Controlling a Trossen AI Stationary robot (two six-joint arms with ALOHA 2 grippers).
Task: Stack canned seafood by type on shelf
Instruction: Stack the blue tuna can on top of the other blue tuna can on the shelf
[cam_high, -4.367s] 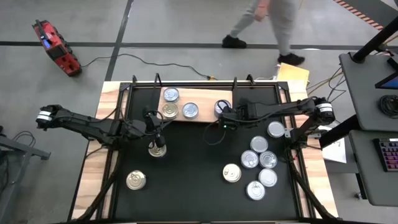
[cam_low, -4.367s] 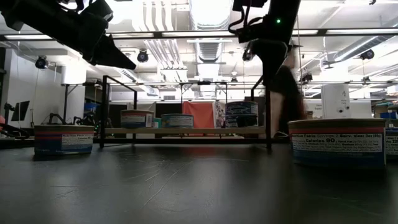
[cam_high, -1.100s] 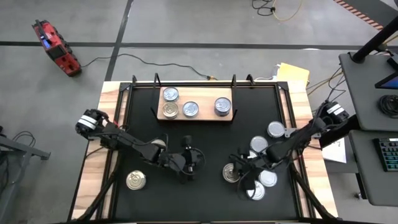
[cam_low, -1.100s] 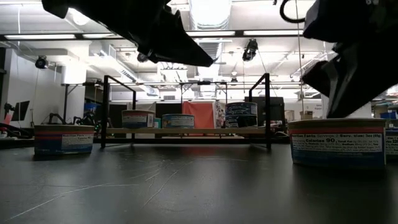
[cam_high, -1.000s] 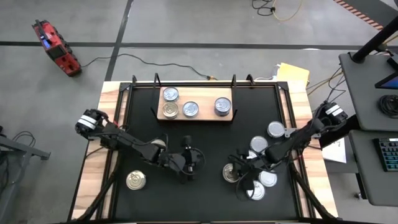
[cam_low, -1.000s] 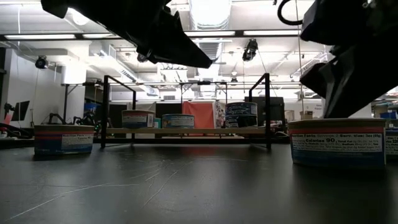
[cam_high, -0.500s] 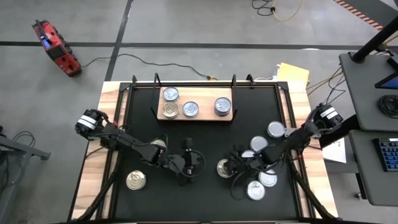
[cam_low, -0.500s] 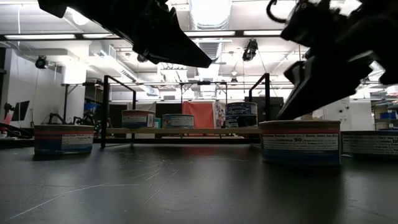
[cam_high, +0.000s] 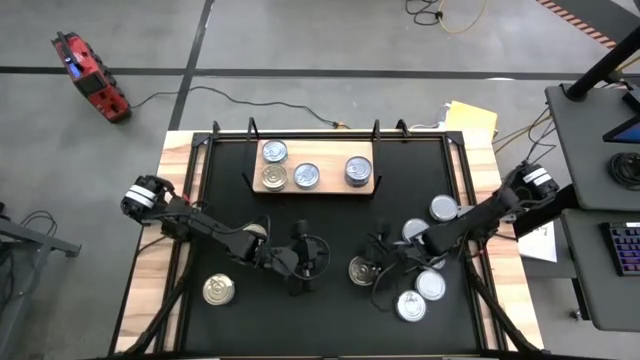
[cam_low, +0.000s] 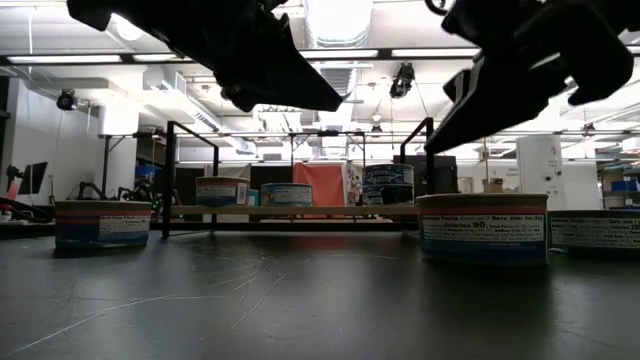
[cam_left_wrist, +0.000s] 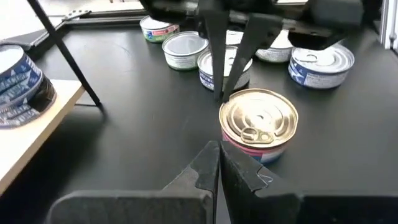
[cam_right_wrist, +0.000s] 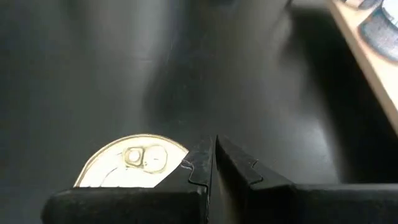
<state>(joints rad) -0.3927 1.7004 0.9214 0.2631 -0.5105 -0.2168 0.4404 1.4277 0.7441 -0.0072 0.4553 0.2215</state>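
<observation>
Now, from above, the gold-topped can (cam_high: 361, 270) sits nearer the counter's middle than a second ago, nudged there by the right gripper (cam_high: 385, 262), whose jaws stay clenched and empty. At counter height it stands free, well short of the shelf (cam_low: 290, 211). From its wrist the left gripper (cam_left_wrist: 217, 163), jaws clenched, faces that can, and stacking is already begun.
</observation>
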